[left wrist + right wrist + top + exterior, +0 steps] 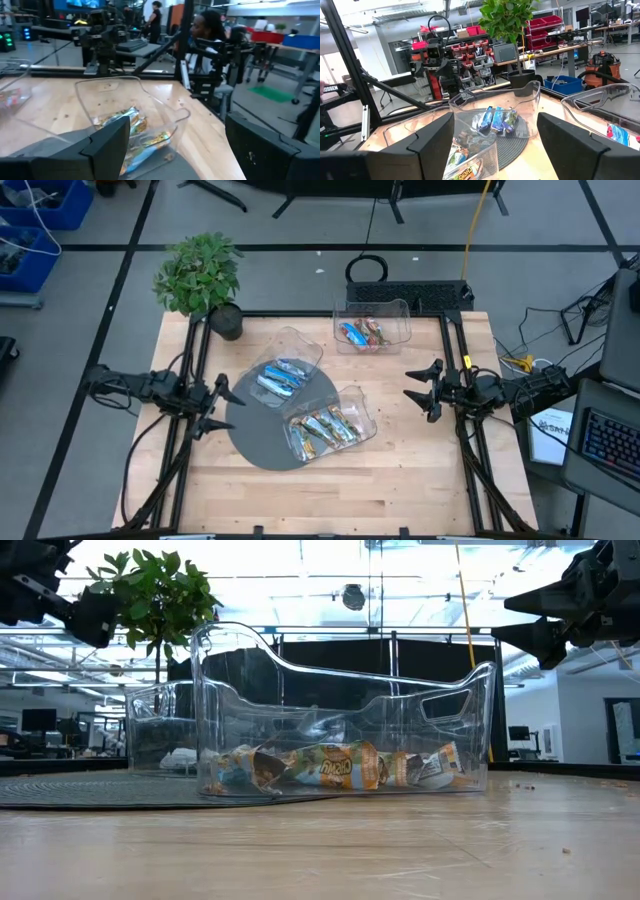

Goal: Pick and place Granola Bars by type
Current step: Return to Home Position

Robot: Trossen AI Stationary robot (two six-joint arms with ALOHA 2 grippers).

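Observation:
Granola bars lie sorted in three clear bins. Bright blue bars fill the bin on the grey round mat's far part. Tan-gold bars lie in the bin at the mat's right edge, also seen as tan-gold bars in the low view. Reddish multicolour bars sit in the bin near the far edge. My left gripper hovers open at the mat's left side. My right gripper hovers open right of the bins. Neither holds anything.
A potted plant stands at the table's far left corner. The grey round mat lies at the table's middle. Bare wood shows along the near edge. People are in the room beyond the table.

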